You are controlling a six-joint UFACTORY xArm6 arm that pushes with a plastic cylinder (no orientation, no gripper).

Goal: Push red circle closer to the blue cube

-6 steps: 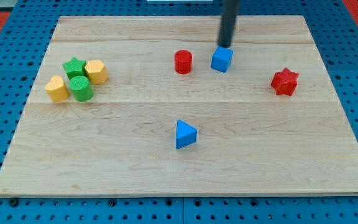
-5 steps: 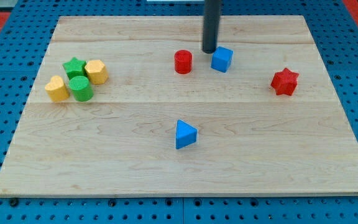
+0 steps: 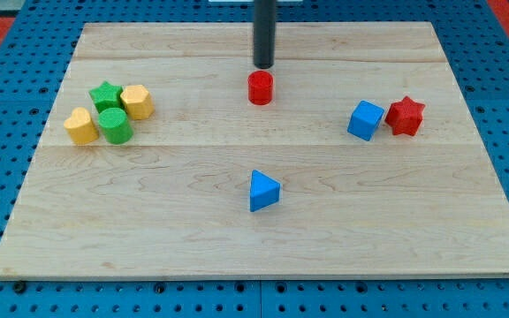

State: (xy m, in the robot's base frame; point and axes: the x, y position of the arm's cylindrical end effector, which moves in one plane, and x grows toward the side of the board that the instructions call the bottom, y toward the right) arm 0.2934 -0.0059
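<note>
The red circle (image 3: 260,87) is a short red cylinder standing on the wooden board, a little above the middle. The blue cube (image 3: 366,120) sits well to its right and lower, touching or almost touching the red star (image 3: 405,116). My tip (image 3: 263,66) is the end of the dark rod, just above the red circle in the view, a small gap from its top edge.
A blue triangle (image 3: 263,191) lies below the red circle. A cluster at the view's left holds a green star (image 3: 105,94), a yellow hexagon (image 3: 137,102), a yellow heart (image 3: 80,126) and a green cylinder (image 3: 115,125). The board (image 3: 263,256) rests on blue pegboard.
The blue cube has gone from beside the red circle to the right and down, next to the red star. My tip moved left, from above the cube to above the red circle.
</note>
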